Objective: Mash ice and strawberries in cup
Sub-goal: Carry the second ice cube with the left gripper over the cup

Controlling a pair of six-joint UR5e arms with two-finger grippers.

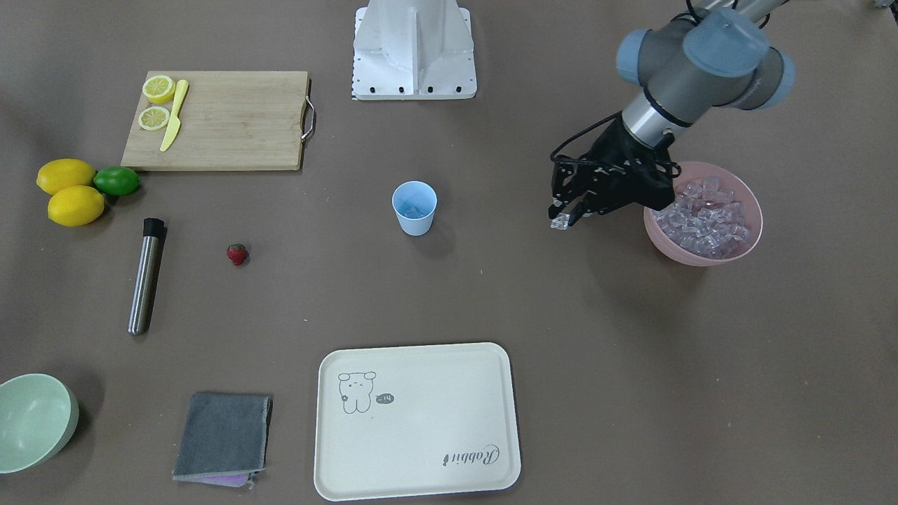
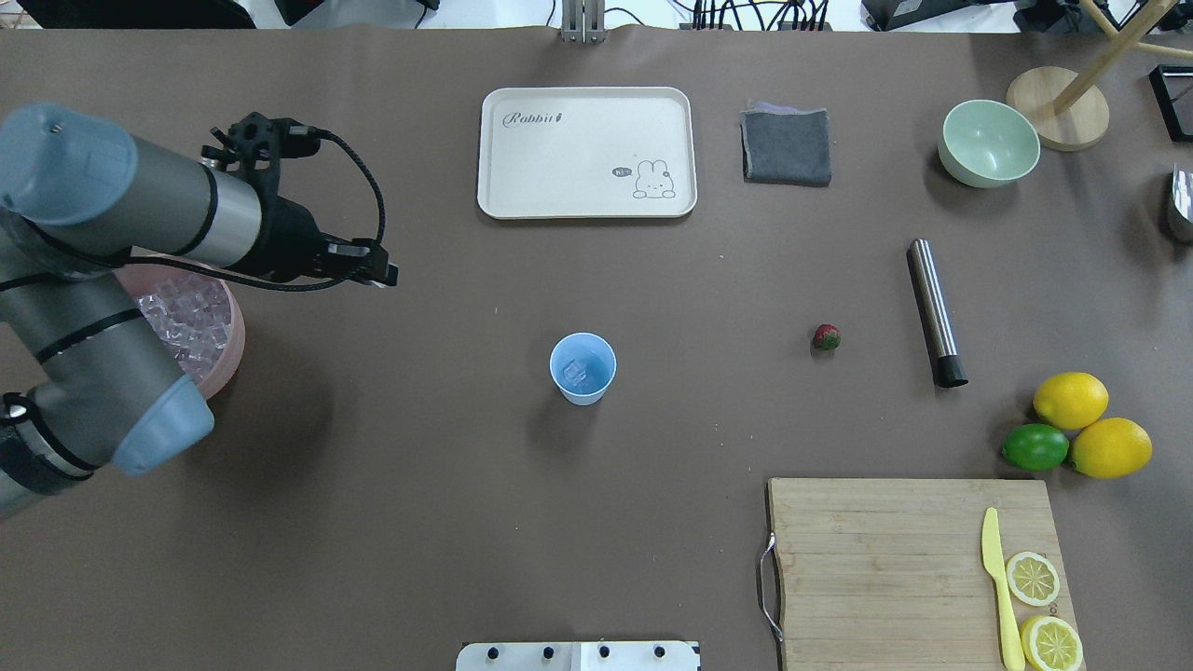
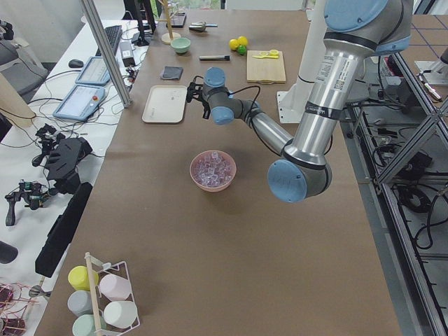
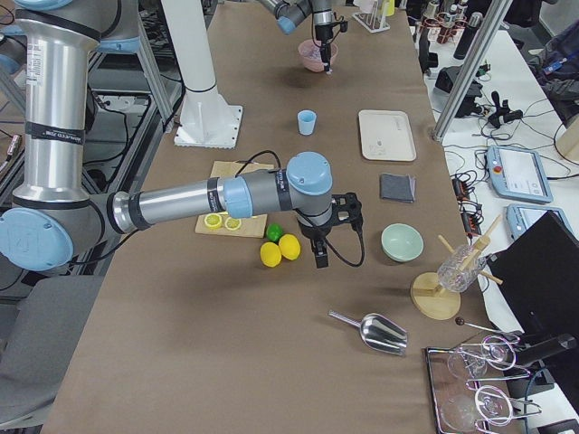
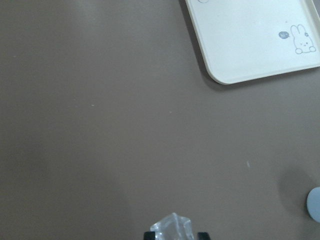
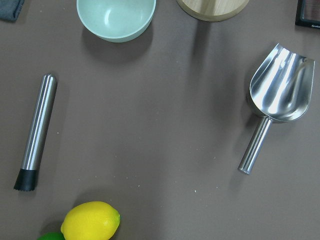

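Note:
The light blue cup (image 1: 414,207) (image 2: 582,368) stands upright mid-table with a little ice (image 2: 576,371) inside. A pink bowl (image 1: 659,242) full of ice (image 1: 705,217) sits by the left arm. My left gripper (image 1: 563,221) (image 5: 173,234) hangs beside that bowl, on the side toward the cup, shut on one ice cube (image 5: 172,226). A single strawberry (image 1: 237,254) (image 2: 826,336) lies on the table away from the cup. My right gripper (image 4: 321,260) hovers near the lemons; it shows only in the exterior right view, so I cannot tell whether it is open.
A steel muddler (image 1: 146,275) lies near the strawberry. A cream tray (image 1: 421,435), a grey cloth (image 1: 223,435) and a pale green bowl (image 1: 35,421) line the far edge. A cutting board (image 1: 224,119), lemons and lime (image 1: 116,180) sit on the right arm's side. A metal scoop (image 6: 277,95) lies beyond.

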